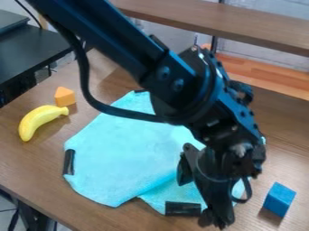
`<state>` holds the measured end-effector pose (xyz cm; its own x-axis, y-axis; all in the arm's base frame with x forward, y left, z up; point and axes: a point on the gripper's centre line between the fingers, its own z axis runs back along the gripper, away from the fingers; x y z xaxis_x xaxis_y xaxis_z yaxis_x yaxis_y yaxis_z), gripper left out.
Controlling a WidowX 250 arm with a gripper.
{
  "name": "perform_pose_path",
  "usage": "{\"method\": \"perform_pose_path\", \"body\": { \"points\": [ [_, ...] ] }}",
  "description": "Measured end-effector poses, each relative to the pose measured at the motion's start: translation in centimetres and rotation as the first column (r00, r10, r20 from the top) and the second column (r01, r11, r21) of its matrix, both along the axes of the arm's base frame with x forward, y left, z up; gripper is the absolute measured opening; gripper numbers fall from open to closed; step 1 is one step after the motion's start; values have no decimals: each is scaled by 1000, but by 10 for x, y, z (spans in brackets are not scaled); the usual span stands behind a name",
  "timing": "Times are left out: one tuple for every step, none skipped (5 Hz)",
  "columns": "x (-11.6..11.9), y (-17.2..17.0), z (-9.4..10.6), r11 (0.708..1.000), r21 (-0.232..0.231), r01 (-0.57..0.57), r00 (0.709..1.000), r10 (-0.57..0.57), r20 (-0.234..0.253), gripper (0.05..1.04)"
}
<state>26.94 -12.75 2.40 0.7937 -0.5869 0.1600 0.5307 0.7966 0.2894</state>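
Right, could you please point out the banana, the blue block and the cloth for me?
Banana [39,120]: camera view, the middle of its curved yellow body.
Blue block [279,199]: camera view, the middle of its visible faces.
Cloth [131,154]: camera view, the uncovered middle, left of the arm in the picture.

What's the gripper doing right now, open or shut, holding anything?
Gripper: over the near edge of the blue cloth; it's open and holding nothing.

Turquoise cloth [114,155], yellow banana [39,120], 1 orange block [64,96], 1 blue block [279,199]
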Motion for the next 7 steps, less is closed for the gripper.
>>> {"method": "perform_pose_path", "body": {
  "points": [
    [2,-1,-3,1000,15,9,1000,-9,12,1000],
    [-3,-1,-8,999,30,27,1000,-28,10,1000],
    [-5,0,-12,999,41,30,1000,-31,6,1000],
    [-6,3,-16,998,56,32,999,-33,1,1000],
    [-7,5,-24,997,73,35,999,-34,-13,1000],
    [-7,5,-28,996,81,35,999,-33,-22,950],
    [-3,6,-30,996,86,23,1000,-22,-16,668]
  ]
}}
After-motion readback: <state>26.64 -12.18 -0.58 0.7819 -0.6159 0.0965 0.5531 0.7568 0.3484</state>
